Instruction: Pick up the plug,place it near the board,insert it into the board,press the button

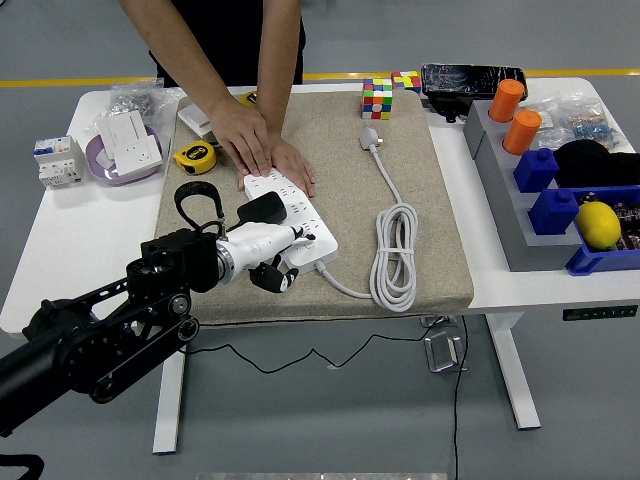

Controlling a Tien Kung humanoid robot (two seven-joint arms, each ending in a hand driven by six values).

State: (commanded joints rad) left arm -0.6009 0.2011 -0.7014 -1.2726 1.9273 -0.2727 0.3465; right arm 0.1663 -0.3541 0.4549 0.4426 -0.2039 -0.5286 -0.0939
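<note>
Your view, left to right:

- White circuit-breaker block (52,160) near the far left edge of the white table (70,250).
- Round lavender dish (122,160) holding white socket modules in clear wrap.
- Yellow tape measure (196,157) on the beige felt mat (400,200), beside the person's hands.
- Your left hand (268,248), white with black fingertips, at the end of the black arm (110,320) that enters from the lower left. It sits at the near end of the white power strip (296,212), fingers loosely curled and grasping nothing; you cannot tell whether a fingertip touches the strip.
- The person's two hands (262,153), pressed flat on the far end of the strip.
- White plug (370,137), lying loose on the mat well apart from the strip, its white cable (397,255) coiled toward the mat's near edge and running back to the strip.
- Two multicoloured puzzle cubes (378,98) at the mat's far edge.
- Black device (470,78) beyond the cubes.
- Two orange cylinders (513,115), then two blue blocks and a blue bin holding a yellow lemon (598,224).
</note>
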